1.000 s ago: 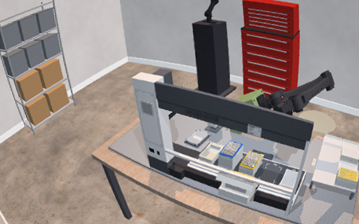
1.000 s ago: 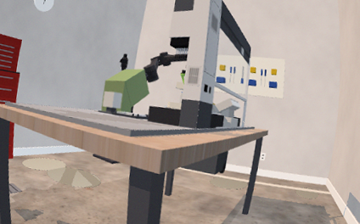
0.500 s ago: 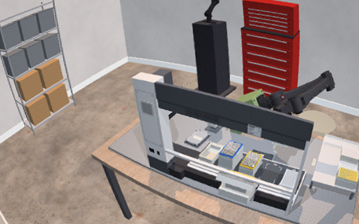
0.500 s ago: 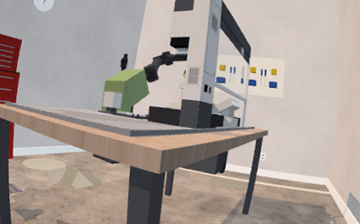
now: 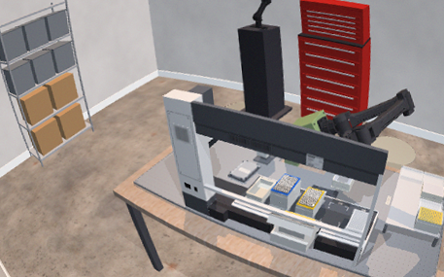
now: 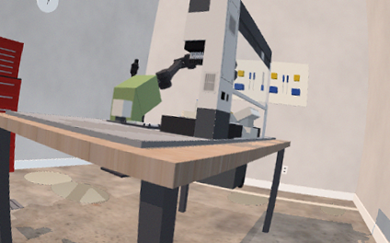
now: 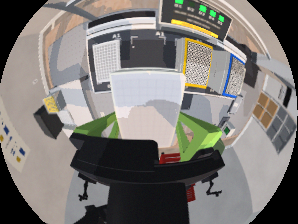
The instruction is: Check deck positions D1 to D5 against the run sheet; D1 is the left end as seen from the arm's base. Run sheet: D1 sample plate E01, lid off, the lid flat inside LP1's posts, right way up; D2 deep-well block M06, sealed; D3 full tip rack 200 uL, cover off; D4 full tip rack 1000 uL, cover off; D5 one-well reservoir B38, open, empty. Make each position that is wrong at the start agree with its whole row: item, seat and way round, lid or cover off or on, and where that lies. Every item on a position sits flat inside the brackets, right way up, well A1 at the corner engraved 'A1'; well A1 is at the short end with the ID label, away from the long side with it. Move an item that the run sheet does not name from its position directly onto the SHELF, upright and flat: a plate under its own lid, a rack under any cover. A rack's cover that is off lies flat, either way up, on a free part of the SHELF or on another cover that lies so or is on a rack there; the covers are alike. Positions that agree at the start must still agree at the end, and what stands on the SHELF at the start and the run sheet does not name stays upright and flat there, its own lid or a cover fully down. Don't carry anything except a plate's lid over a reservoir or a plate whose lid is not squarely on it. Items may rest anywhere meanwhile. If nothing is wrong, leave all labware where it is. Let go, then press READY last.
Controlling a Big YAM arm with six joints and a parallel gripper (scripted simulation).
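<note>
Now gripping, with the fingers spread close to their widest and closed firmly against both long sides, a pale flat rectangular piece (image 7: 147,104); not telling from these views whether plate, lid or cover. Holding it level, high above the desk (image 6: 205,153), just short of the deck row lying ahead of and below the fingertips. Facing a dark vacant position (image 7: 149,50) straight ahead of the fingers, a white-topped rack (image 7: 105,59) to their left, a yellow-framed rack (image 7: 200,63) and a blue-framed rack (image 7: 236,72) to their right. Judging the step as carrying toward a seat: keeping the piece flat and square to the brackets, steering clear of any open reservoir or unlidded plate, lowering straight down between the brackets, releasing only once sitting flat.
</note>
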